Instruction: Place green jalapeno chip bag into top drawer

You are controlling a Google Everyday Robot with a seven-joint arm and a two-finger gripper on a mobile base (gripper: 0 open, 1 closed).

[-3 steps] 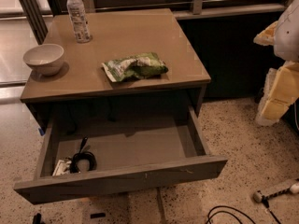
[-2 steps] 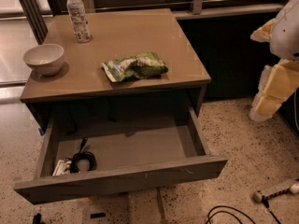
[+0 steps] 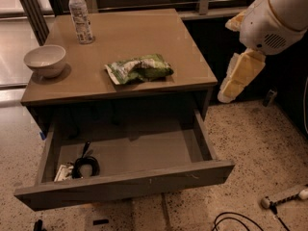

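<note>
We are looking steeply down from one high, fairly near camera onto the table (image 3: 144, 32) and open top drawer (image 3: 125, 184), both left of the jaws of the gripper (image 3: 237, 78) at upper right.

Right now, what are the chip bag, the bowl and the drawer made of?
The green jalapeno chip bag looks like thin glossy plastic film: wrinkled and shiny. The bowl seems glazed ceramic, smooth and white, though it could be plastic. The top drawer looks like matte grey-brown wood or laminate, with a flat front. The end effector hangs beside the table, away from the bag.
</note>
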